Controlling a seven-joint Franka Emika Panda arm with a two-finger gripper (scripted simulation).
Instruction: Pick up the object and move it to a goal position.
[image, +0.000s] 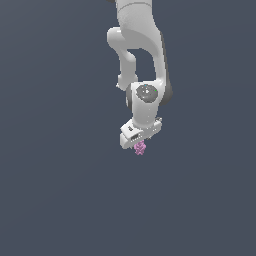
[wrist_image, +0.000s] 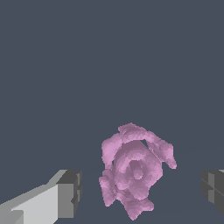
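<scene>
Fingers (wrist_image: 141, 192) spread, pink object (wrist_image: 134, 173) between, untouched

The exterior view looks from well off the arm (image: 142, 55), far enough to take in most of it against a plain grey ground, with the claw (image: 136, 142) near the middle of the picture and the pink lump (image: 140, 148) tiny just under it. The wrist view looks out from the wrist along the claw, very near the pink lump (wrist_image: 133, 173), which fills much of the picture between two fingertips (wrist_image: 70, 192). Both views share the lump and the claw's tips.
</scene>
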